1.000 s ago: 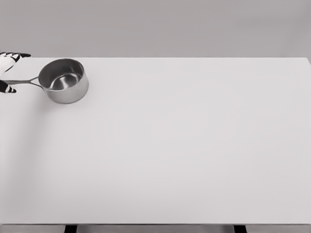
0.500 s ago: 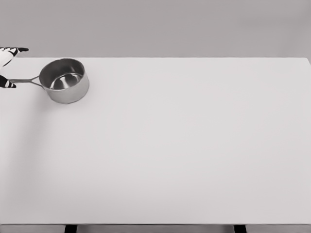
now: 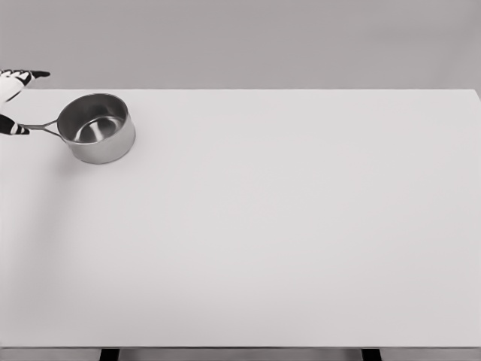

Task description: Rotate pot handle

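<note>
A shiny steel pot stands upright at the table's far left. Its thin handle points left, toward the picture's edge. Only part of my left hand shows there. One striped finger stretches out above and behind the handle, and the thumb tip lies at the handle's end. The hand looks open, with its fingers spread around the handle rather than closed on it. Most of the hand and the arm are cut off by the frame. The right hand is out of view.
The white table fills most of the view, with its far edge just behind the pot and its front edge at the bottom. A plain grey wall stands behind it.
The pot has shifted a little left and toward me. The left hand has moved up and slightly back, with its thumb staying at the handle's end.
</note>
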